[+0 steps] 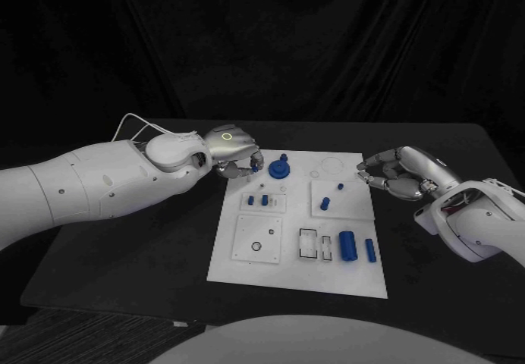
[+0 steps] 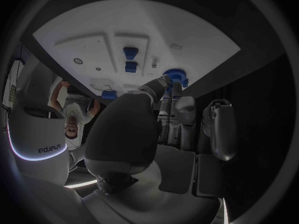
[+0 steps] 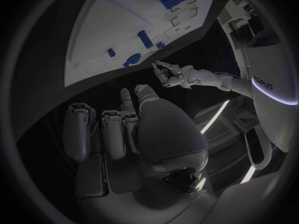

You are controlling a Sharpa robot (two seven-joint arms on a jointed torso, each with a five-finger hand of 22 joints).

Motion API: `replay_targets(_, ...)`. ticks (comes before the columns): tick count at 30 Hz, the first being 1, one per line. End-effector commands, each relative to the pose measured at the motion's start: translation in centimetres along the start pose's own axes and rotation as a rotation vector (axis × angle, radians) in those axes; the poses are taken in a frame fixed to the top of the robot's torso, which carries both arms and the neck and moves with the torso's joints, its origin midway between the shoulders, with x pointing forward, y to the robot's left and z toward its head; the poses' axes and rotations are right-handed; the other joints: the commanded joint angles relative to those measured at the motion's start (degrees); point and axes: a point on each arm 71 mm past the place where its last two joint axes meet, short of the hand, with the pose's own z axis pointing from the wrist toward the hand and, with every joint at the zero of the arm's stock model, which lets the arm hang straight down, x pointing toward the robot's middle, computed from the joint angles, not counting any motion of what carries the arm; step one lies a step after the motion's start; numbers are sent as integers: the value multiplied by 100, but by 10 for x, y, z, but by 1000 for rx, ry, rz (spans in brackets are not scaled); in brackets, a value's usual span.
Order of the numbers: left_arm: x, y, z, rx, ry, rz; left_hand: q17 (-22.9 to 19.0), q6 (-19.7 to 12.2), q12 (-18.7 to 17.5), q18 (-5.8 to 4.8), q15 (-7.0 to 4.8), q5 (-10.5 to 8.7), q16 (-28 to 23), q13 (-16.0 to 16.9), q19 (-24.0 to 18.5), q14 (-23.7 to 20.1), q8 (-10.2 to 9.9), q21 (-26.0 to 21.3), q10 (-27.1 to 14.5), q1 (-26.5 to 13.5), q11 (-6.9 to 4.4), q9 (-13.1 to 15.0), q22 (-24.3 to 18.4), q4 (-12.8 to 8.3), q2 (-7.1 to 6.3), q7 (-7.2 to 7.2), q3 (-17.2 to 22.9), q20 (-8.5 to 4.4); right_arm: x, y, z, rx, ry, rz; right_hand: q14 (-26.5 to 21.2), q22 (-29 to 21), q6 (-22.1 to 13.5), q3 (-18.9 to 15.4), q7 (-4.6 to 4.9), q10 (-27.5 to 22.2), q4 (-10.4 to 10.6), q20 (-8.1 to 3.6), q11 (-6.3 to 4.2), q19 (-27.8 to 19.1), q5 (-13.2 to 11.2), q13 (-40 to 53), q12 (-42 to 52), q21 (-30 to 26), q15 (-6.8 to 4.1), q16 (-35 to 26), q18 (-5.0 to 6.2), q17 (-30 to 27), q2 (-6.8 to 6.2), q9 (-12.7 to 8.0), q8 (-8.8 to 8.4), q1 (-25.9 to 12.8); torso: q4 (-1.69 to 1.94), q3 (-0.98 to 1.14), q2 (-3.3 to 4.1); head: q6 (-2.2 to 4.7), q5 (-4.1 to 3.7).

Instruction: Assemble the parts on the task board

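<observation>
At the middle of the black bench (image 1: pixel 131 258), the white task board (image 1: pixel 301 262) is lying flat with small blue parts on it: a round blue gear-like part (image 1: pixel 280 168) is standing near the far left corner, two small pegs (image 1: pixel 257 201) and another peg (image 1: pixel 325 202) are sitting mid-board, and two blue cylinders (image 1: pixel 358 247) are lying near the right edge. The left hand (image 1: pixel 233 150) is hovering just beside the round part, fingers curled, gripping a small blue part. The right hand (image 1: pixel 396 173) is hanging off the board's right edge, fingers curled on nothing.
</observation>
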Motion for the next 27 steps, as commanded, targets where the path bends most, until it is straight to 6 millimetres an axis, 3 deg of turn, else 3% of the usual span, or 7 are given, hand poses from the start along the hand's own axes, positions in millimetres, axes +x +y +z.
replay_targets(1,3,1,0,-15,49,-9,-28,2,-41,-45,8,-43,-32,-16,-15,-46,-9,-40,-12,-63,-10,-6,1100,19,-5,-19,7,18,2,-1,0,15,8,-3,511,1208,21,41,1,642,-4,17,-18,176,4,1491,-38,-42,-18,-34,2,1079,-5,-7,-16,58,-1,1,0,-1,6)
replay_targets(27,19,-13,14,7,87,-34,-48,-89,-157,-42,13,-73,-30,-80,-25,-60,-94,-62,25,-72,31,-33,1098,29,10,20,28,28,1,-2,-2,20,7,-3,508,1195,35,107,5,642,-91,15,-17,156,-10,1491,-38,-80,-18,-41,11,1064,-56,-16,-21,150,-6,1,2,-1,-29)
